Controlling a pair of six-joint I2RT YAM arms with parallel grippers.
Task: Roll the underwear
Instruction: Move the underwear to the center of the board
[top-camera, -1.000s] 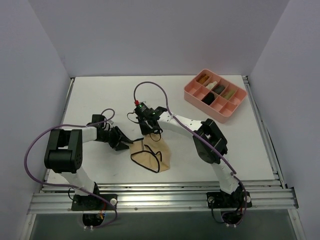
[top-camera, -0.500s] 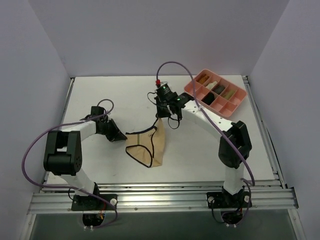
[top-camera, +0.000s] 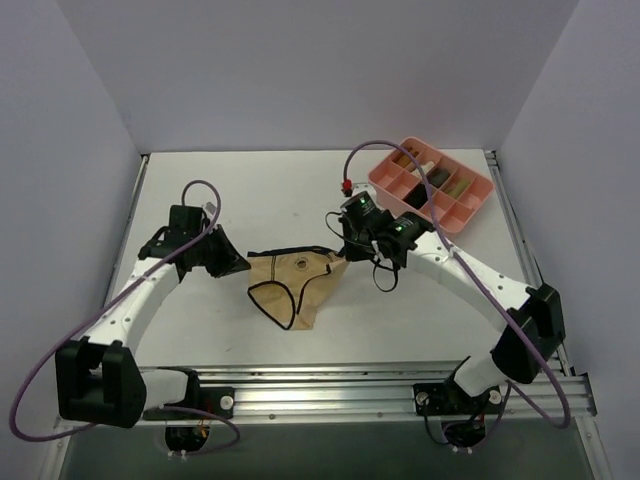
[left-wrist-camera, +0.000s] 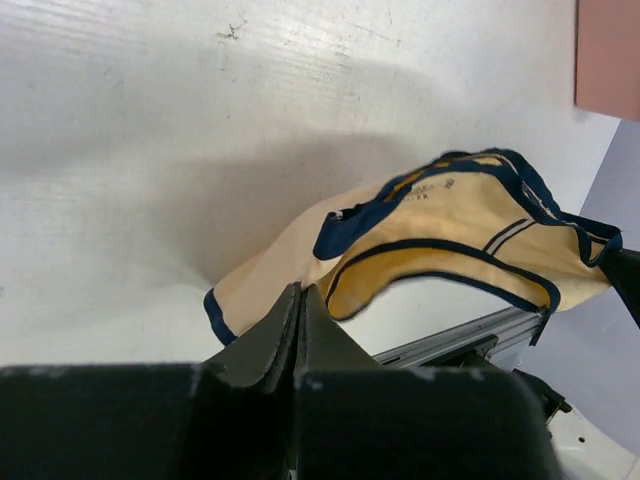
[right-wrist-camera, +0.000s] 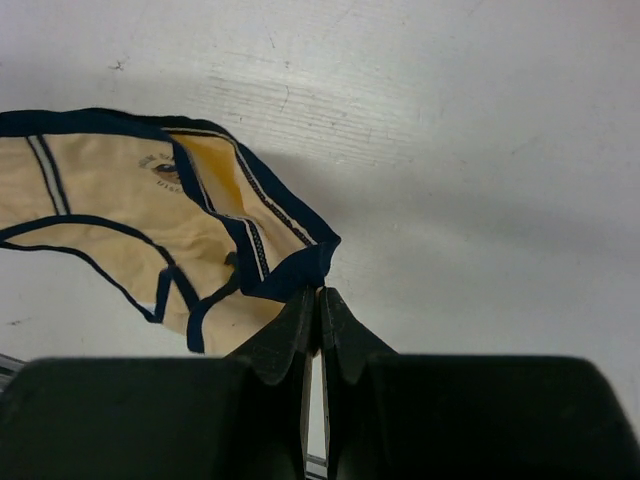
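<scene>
Pinches the underwear (top-camera: 295, 283) by opposite waistband corners with left gripper (left-wrist-camera: 300, 292) and right gripper (right-wrist-camera: 320, 293), each pressed together on dark trim. Holds cloth stretched between fingertips, probably to spread it flat on the table (top-camera: 200, 190) before rolling.

White matte table (top-camera: 300, 185) with faint scuffs, boxed in by plain pale back wall (top-camera: 320, 70), left wall (top-camera: 60, 180) and right wall (top-camera: 590, 170), aluminium rails (top-camera: 330, 397) along near edge, soft even light, only mild shadows on the surface
</scene>
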